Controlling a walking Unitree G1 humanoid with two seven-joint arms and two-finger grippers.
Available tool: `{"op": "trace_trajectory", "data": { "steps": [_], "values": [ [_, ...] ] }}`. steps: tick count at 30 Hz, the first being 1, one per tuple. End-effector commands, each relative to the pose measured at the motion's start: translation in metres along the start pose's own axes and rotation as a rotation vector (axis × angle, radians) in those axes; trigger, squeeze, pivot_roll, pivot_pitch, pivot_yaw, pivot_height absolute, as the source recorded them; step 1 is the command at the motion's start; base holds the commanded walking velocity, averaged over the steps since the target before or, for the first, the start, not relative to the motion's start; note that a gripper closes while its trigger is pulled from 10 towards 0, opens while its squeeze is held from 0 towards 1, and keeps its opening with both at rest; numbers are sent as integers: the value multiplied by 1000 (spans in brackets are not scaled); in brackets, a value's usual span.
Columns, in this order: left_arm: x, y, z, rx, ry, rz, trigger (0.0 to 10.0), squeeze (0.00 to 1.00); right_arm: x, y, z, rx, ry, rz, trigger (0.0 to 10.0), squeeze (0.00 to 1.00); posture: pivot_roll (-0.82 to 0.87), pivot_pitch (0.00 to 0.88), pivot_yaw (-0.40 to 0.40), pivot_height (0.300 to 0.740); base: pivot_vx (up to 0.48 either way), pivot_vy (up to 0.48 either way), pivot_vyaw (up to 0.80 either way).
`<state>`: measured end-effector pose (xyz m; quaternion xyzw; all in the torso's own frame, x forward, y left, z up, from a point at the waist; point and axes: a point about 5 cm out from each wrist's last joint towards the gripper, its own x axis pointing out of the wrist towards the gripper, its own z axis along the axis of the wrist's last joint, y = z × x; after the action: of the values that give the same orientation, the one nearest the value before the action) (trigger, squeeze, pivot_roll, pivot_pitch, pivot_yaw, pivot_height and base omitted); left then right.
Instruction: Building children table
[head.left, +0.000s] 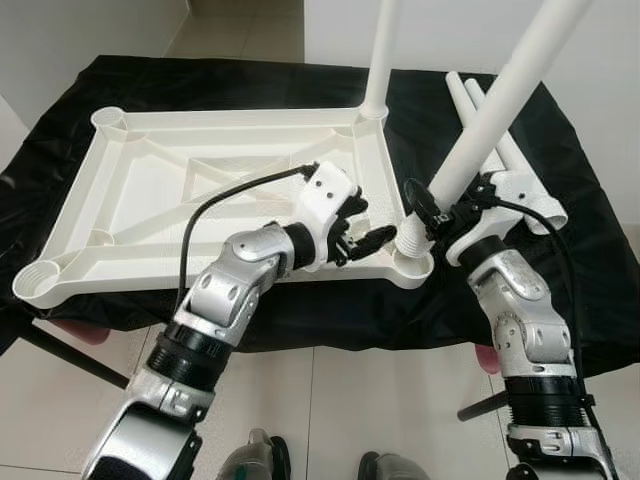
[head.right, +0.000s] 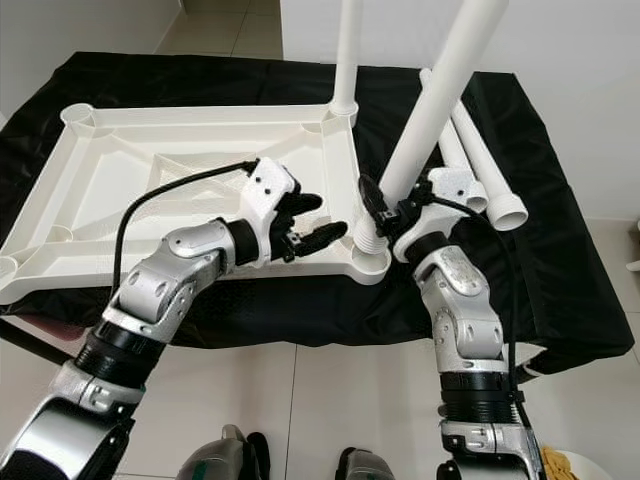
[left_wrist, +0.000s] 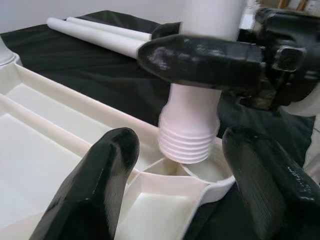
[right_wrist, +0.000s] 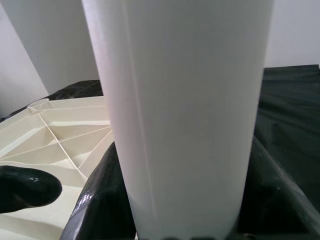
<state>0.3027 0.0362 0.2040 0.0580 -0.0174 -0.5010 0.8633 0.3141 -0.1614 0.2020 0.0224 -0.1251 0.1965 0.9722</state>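
A white plastic tabletop (head.left: 150, 200) lies upside down on a black cloth (head.left: 250, 80). One white leg (head.left: 380, 60) stands upright in its far right corner. My right gripper (head.left: 432, 212) is shut on a second white leg (head.left: 500, 95), which is tilted. That leg's threaded end (left_wrist: 187, 142) sits just above the near right corner socket (left_wrist: 212, 175). My left gripper (head.left: 372, 222) is open over the tabletop's near right rim, a little left of the socket, with nothing between its fingers (left_wrist: 95, 185). The held leg (right_wrist: 185, 115) hides most of the right gripper's fingers (right_wrist: 100, 200).
Two loose white legs (head.left: 475, 100) lie on the cloth behind my right arm. The cloth hangs over the near edge above a pale tiled floor (head.left: 380, 400). A dark bar (head.left: 60, 355) slants under the left side. White walls (head.left: 60, 40) stand behind.
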Motion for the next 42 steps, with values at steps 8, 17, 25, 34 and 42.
{"op": "trace_trajectory", "data": {
  "steps": [8,17,25,34,42],
  "values": [
    [-10,-11,-2,-11,19,-36,10000,0,2,14,-11,4,25,38,10000,0,10,102,14,740,0,0,0],
    [-15,-16,1,-34,-1,-29,10000,0,-11,13,-22,-15,81,26,10000,0,9,104,3,740,0,0,0],
    [-16,-15,4,-40,-12,-2,10000,0,-28,7,-24,-16,101,-11,10000,0,-2,91,-2,740,0,0,0],
    [-17,-16,5,-48,-11,-3,10000,0,-31,1,-34,-11,130,-62,10000,0,-4,79,5,740,0,0,0],
    [-20,-18,6,-46,-10,0,10000,0,-32,-4,-47,110,162,-150,10000,0,9,71,2,740,0,0,0]
  ]
}}
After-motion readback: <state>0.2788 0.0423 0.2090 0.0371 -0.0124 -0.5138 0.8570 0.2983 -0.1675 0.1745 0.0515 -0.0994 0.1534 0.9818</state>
